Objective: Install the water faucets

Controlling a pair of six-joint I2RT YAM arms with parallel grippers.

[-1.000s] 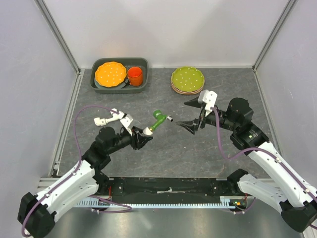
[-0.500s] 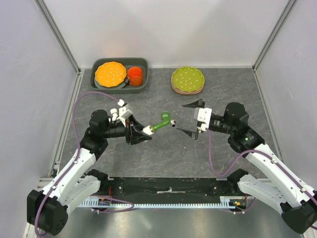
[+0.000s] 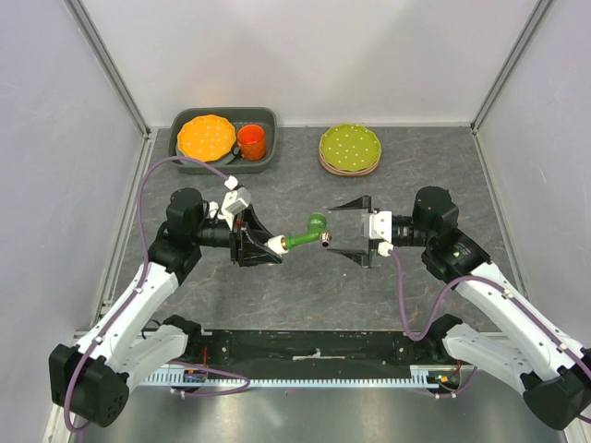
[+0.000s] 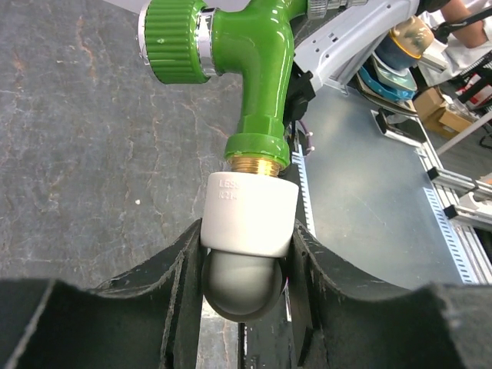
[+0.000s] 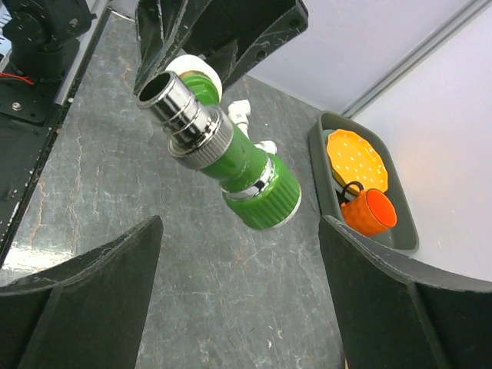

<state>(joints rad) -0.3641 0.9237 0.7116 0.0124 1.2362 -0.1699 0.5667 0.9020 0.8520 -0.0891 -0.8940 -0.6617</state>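
Observation:
A green faucet (image 3: 305,235) with a chrome spout and a white end piece (image 3: 276,245) is held in the air above the middle of the table. My left gripper (image 3: 266,247) is shut on that white end piece (image 4: 250,215), and the green body (image 4: 254,69) sticks out away from the left gripper's midpoint (image 4: 246,265). My right gripper (image 3: 345,231) is open and empty. Its fingers stand on either side of the faucet's head without touching it. In the right wrist view the faucet (image 5: 242,173) hangs just beyond my open right gripper (image 5: 240,296). A white faucet shows partly behind the green one.
A grey tray (image 3: 268,118) at the back left holds an orange plate (image 3: 205,137) and an orange cup (image 3: 251,141). A stack of green dotted plates (image 3: 350,148) sits at the back right. White walls close in the table on three sides.
My left arm has lifted the faucet and turned it toward the right gripper. My right gripper has moved left and turned, so its open fingers now flank the faucet's head.

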